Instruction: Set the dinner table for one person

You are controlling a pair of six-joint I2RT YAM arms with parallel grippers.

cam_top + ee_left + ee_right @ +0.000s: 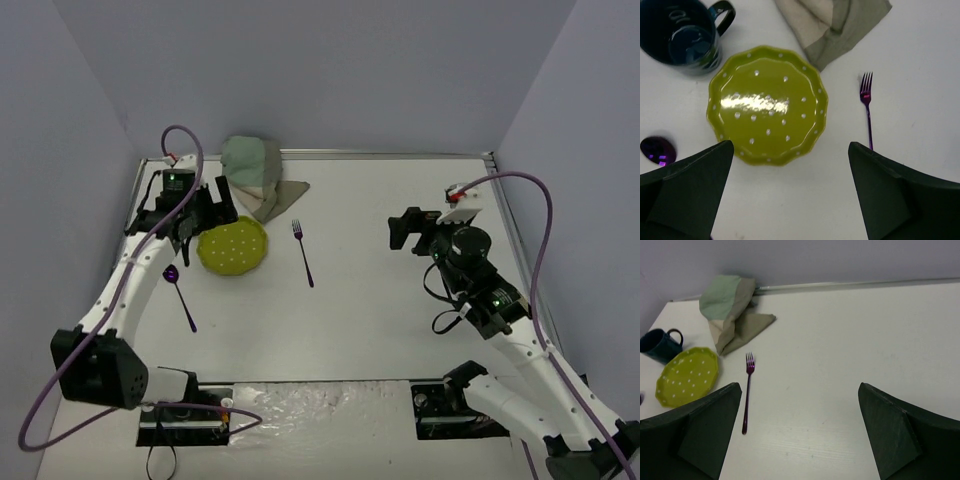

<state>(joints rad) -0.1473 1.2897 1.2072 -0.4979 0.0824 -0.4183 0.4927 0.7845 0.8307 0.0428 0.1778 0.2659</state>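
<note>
The white dinner table [380, 310] carries a lime-green dotted plate [233, 247] at the far left. A purple fork [303, 253] lies to the right of it and a purple spoon [180, 296] to the left. My left gripper [193, 226] hovers open and empty over the plate's left edge; its wrist view shows the plate [767, 104], the fork [867, 107], the spoon bowl [658, 150] and a dark blue mug [682, 35]. My right gripper [404, 231] is open and empty above the table's right half, well apart from the fork [747, 390].
A crumpled beige-and-green cloth placemat [255, 175] lies against the back edge, its corner close to the plate. The mug [660, 345] stands just behind and left of the plate. Grey walls enclose the table on three sides.
</note>
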